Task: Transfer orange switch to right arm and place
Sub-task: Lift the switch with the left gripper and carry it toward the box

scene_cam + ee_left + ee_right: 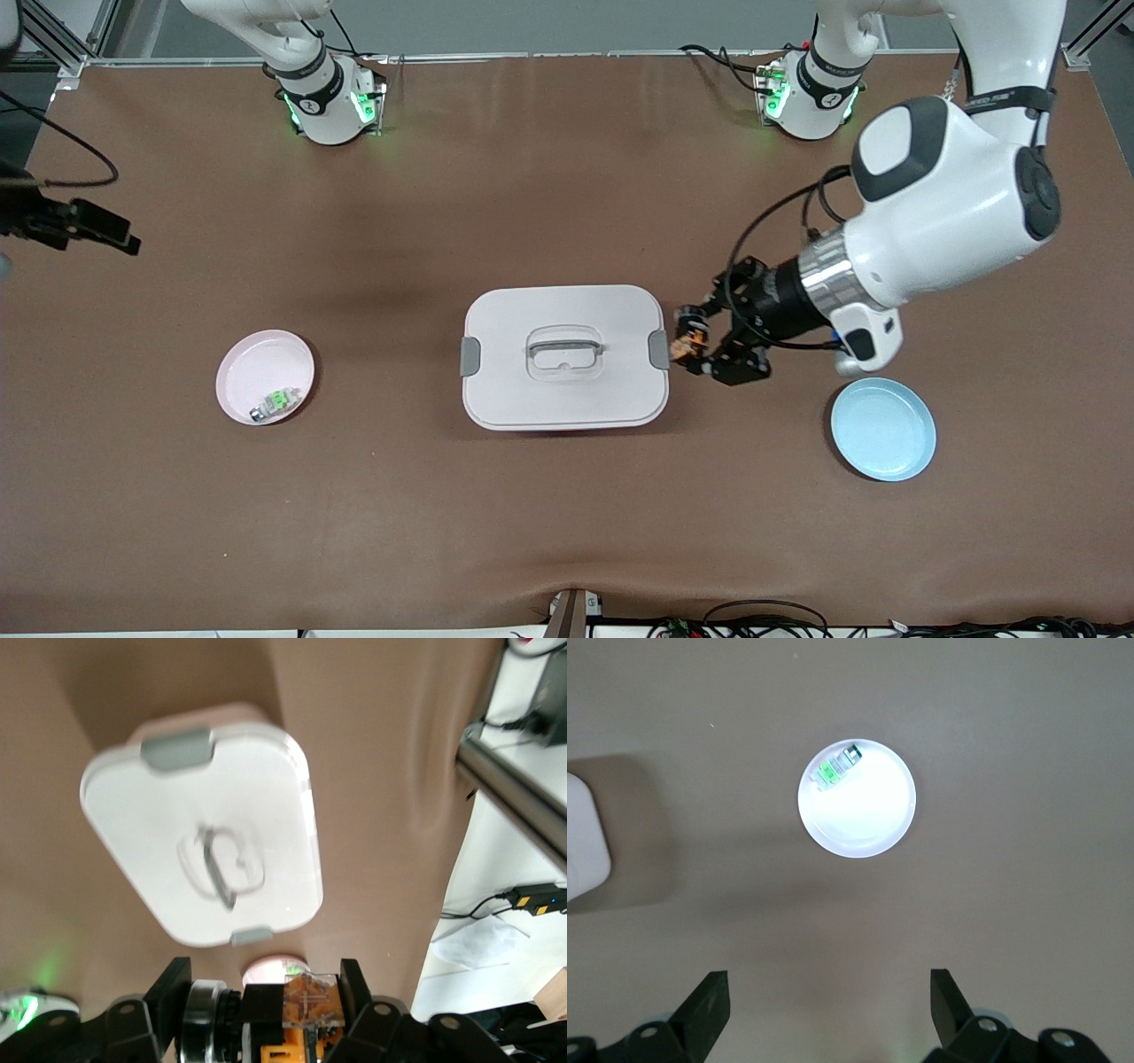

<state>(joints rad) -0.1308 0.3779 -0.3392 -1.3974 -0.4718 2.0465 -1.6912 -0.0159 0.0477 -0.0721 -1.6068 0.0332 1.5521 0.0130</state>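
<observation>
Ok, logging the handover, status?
Left gripper shut on orange switch, beside lidded box. Right gripper open, above pink plate. Nothing blocking.

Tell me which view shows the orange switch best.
The left wrist view: the orange switch fills the space between the left claw's fingers. The front view shows it small. The right wrist view does not show it.

Mid-table obstacle — lidded white box (pixel 564 356); pink plate (pixel 265 377) and blue plate (pixel 883 429) flank it, bare table (pixel 567 532) between.
</observation>
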